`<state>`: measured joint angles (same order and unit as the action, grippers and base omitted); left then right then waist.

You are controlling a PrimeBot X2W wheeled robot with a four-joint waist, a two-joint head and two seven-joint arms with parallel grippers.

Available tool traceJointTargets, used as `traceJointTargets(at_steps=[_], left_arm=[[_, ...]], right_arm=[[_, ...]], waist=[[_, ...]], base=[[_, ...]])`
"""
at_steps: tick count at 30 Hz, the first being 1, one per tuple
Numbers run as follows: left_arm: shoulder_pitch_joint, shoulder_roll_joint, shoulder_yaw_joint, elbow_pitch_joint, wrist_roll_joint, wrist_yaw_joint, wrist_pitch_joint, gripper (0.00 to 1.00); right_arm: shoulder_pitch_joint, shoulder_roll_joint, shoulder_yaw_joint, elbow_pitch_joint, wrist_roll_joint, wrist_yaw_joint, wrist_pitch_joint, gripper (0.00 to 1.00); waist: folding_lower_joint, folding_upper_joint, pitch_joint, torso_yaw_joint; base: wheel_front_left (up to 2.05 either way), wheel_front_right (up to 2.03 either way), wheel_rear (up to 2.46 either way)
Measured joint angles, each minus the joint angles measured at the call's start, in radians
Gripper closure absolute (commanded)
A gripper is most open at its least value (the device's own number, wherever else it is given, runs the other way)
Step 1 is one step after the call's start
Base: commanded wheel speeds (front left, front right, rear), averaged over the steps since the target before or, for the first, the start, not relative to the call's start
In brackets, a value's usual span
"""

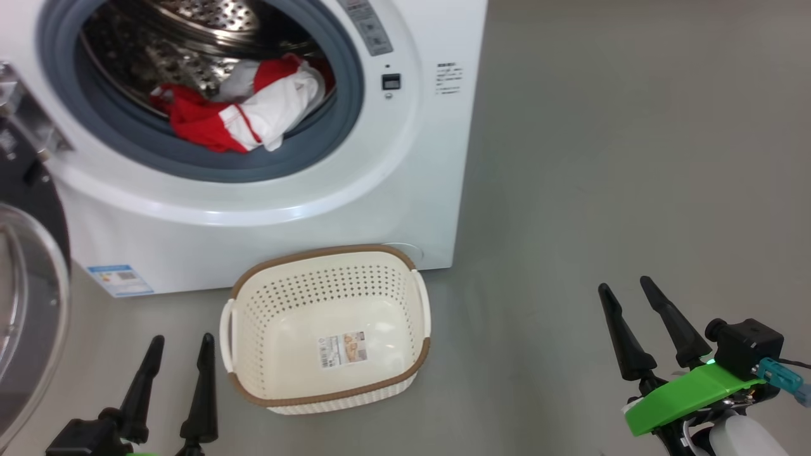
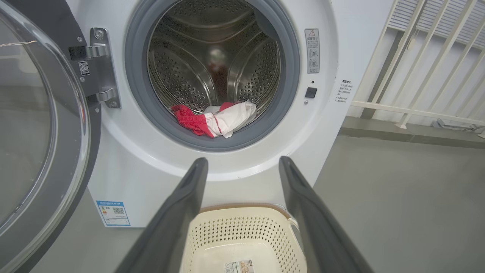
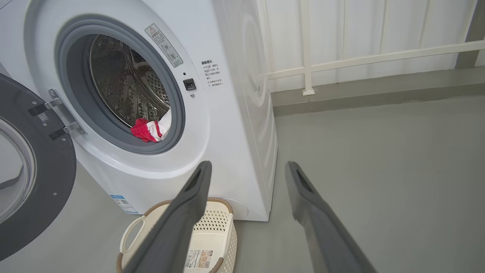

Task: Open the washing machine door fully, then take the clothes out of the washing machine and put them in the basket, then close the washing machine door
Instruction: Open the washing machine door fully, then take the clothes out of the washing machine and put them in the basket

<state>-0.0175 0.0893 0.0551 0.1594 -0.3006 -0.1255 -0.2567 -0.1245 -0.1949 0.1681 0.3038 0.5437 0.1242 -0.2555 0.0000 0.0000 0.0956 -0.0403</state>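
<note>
The clothes (image 1: 244,114), a red and white heap, lie at the bottom front edge of the steel drum (image 1: 190,38), spilling onto the lower inner edge of the grey rubber ring (image 1: 190,166) of the washing machine (image 1: 253,228). The washing machine door (image 2: 38,125) stands swung wide on its hinge (image 2: 102,68) at the machine's left edge, leaving the mouth unobstructed. The basket (image 1: 317,251) stands on the grey floor (image 1: 602,158), close against the lower front edge of the machine and below the mouth; it holds no garments, and a label sticker (image 1: 342,349) shows on its bottom. A small blue sticker (image 1: 120,280) marks the machine's lower left front corner, and a white railing (image 3: 341,60) runs along the wall past the machine's right side. The left fingers (image 1: 204,386) are released, spread apart and grasping nothing, just beside the basket's left handle. The right fingers (image 1: 624,339) are likewise released and spread, over bare floor well apart from the basket's right edge. The clothes lie well above and beyond both pairs of fingers, with the basket and the machine's front panel between them; nothing touches the garments.
</note>
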Motion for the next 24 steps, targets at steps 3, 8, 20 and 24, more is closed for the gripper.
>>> traceJointTargets(at_steps=[3, 8, 20, 24], left_arm=[[0.001, 0.0, -0.004, -0.007, 0.0, 0.0, 0.0, 0.0], [0.007, 0.007, -0.012, -0.012, 0.0, 0.0, 0.0, 0.0], [0.019, 0.015, -0.021, -0.014, 0.001, 0.0, 0.0, 0.0], [0.019, 0.015, -0.021, -0.015, 0.001, 0.0, 0.0, 0.0]], right_arm=[[0.001, 0.001, -0.008, -0.003, 0.0, 0.0, 0.0, 0.0], [0.022, 0.001, -0.017, -0.009, -0.001, 0.0, 0.0, 0.0], [0.023, 0.006, -0.026, -0.014, -0.007, 0.0, 0.0, 0.0], [0.023, 0.006, -0.027, -0.014, -0.007, 0.0, 0.0, 0.0]], waist=[[0.0, 0.0, 0.0, -0.022], [0.0, 0.0, 0.0, -0.046], [0.0, 0.0, 0.012, -0.049], [0.0, 0.0, 0.012, -0.044]], base=[[0.0, 0.0, 0.0], [0.0, 0.0, 0.0], [0.0, 0.0, 0.0], [0.0, 0.0, 0.0]])
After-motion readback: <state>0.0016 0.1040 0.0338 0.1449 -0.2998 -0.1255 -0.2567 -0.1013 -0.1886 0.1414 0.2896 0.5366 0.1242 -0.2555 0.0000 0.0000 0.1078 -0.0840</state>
